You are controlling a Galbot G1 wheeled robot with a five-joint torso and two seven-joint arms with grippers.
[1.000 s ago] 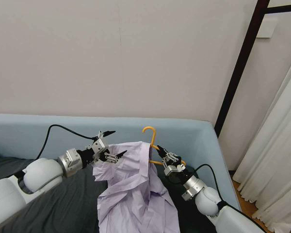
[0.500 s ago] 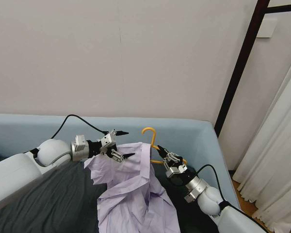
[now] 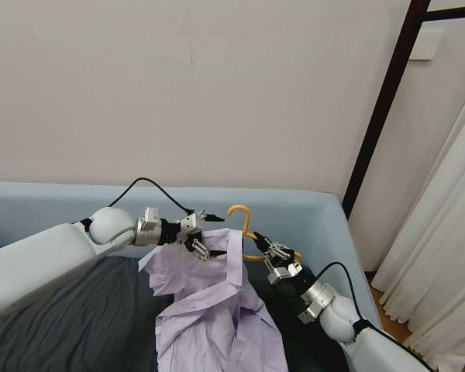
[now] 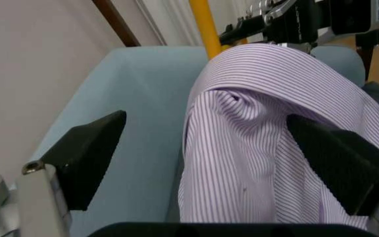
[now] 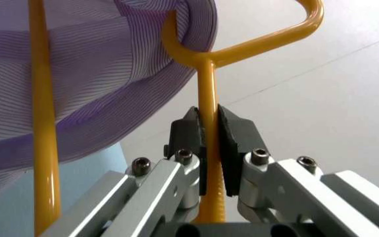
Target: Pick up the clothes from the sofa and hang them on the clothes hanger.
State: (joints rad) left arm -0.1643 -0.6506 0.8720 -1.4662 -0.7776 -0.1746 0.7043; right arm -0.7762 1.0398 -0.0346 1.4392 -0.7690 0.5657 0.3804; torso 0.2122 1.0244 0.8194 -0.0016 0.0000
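Shirt (image 3: pixel 209 310) draped over yellow hanger (image 3: pixel 239 214); we see right claw (image 3: pixel 273 249) clenched on its shoulder arm, left claw (image 3: pixel 213 236) spread wide astride shirt edge, free room above sofa (image 3: pixel 62 209) back.

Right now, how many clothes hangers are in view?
1. The yellow hanger is held over the sofa in the shut right pincer, with the striped shirt draped on it; the open left pincer straddles the shirt. A second could be hidden under the shirt.

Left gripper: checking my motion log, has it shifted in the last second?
Yes. The left gripper has moved toward the robot's right, past the wall seam and nearer the yellow hanger.
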